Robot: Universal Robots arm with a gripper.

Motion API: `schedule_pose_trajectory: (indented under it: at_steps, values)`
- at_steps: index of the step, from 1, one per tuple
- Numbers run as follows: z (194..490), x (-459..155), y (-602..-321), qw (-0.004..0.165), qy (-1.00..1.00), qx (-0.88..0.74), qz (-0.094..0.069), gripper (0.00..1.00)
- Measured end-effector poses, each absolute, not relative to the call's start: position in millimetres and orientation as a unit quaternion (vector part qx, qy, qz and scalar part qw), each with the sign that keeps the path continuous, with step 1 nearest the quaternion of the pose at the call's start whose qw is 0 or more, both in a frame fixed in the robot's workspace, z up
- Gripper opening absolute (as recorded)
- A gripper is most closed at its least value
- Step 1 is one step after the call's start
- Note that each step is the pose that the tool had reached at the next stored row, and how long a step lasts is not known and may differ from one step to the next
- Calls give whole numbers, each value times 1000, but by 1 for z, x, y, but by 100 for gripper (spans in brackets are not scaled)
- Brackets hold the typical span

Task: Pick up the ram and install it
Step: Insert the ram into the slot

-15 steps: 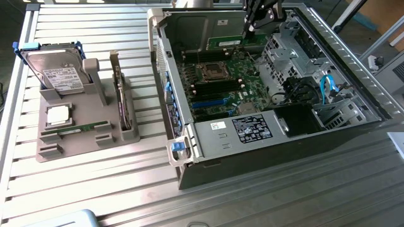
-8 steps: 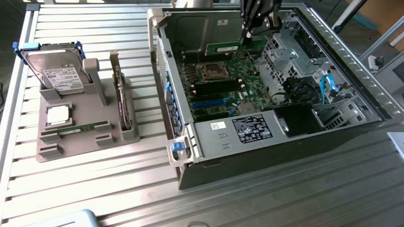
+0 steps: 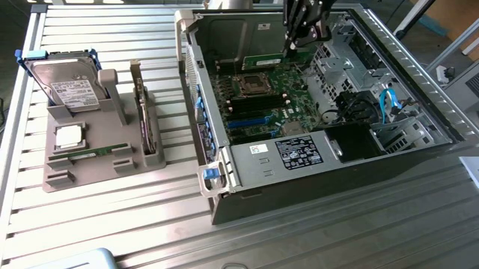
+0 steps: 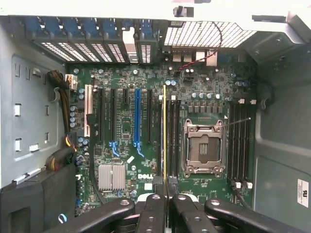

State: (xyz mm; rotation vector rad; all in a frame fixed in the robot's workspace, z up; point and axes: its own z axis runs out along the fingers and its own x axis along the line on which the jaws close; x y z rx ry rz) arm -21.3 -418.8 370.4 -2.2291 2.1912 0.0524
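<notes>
The tool (image 3: 293,47) hangs inside the open computer case (image 3: 419,84), its jaws nearly closed and pinching the ram (image 3: 263,58) by one end. The stick juts out from the fingertips, edge-on above the motherboard (image 4: 126,194), just beside the empty processor socket (image 4: 204,148).

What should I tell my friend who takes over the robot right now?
Gripper: shut on the ram, which it holds edge-on.
Where: inside the open computer case, above the motherboard, lined up near the long slots beside the processor socket.
Done: the ram is picked up and is in the case.
Left: the ram does not look pressed into a slot yet.
</notes>
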Motion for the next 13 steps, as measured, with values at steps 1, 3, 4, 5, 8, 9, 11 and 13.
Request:
schedule_pose_trajectory:
  at_steps: [1,3,4,5,8,9,11,13]
  values:
    - [369,-21,-419,8,701,-713,17,12]
    - [365,-21,-419,8,701,-713,17,12]
    - [364,-21,-419,8,701,-713,17,12]
    - [362,-21,-419,8,701,-713,17,12]
    - [358,-21,-419,8,701,-713,17,12]
    - [356,-21,-419,8,701,-713,17,12]
    - [352,-21,-419,8,701,-713,17,12]
    - [348,-21,-419,8,701,-713,17,12]
